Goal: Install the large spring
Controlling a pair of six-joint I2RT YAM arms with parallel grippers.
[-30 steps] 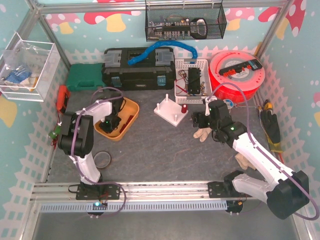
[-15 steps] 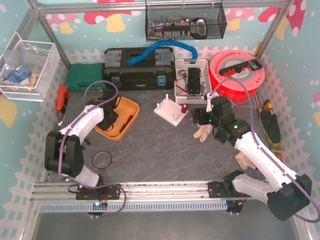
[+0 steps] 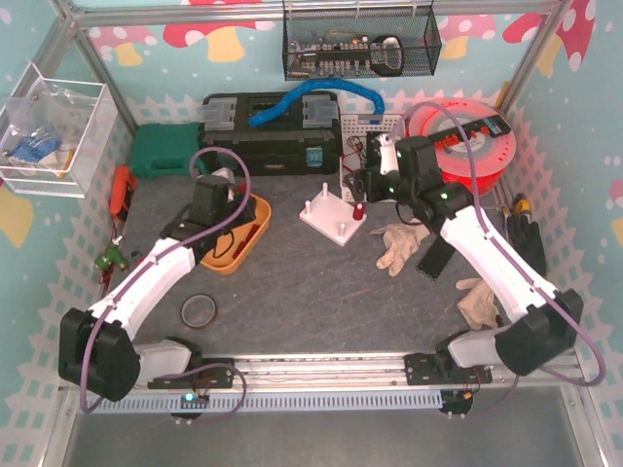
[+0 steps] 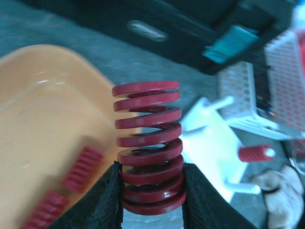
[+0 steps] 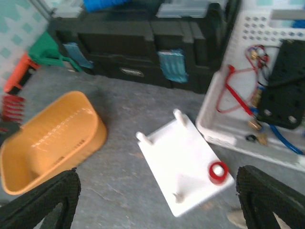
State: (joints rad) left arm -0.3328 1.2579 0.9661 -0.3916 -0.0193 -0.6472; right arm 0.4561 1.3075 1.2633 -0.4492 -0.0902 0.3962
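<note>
My left gripper [image 4: 151,200] is shut on the lower coils of a large dark-red spring [image 4: 148,143], held upright over the right edge of the orange tray [image 4: 43,133]. In the top view this gripper [image 3: 226,195] is above the tray [image 3: 234,233]. A white peg base [image 3: 334,216] lies right of the tray, with a small red spring [image 3: 359,211] on one peg. My right gripper [image 5: 159,205] is open and empty, hovering above the base [image 5: 183,164]; the small spring [image 5: 217,172] sits at its right corner. The other pegs are bare.
Smaller red springs [image 4: 83,167] lie in the tray. A black toolbox [image 3: 268,146], white basket [image 3: 375,146] and red spool [image 3: 462,146] line the back. Gloves [image 3: 399,243] and a black block [image 3: 433,255] lie right of the base. A tape ring [image 3: 200,311] lies front left.
My left arm has stretched out and lifted from the tray with the large spring. My right gripper has moved back and left, from over the gloves to above the peg base.
</note>
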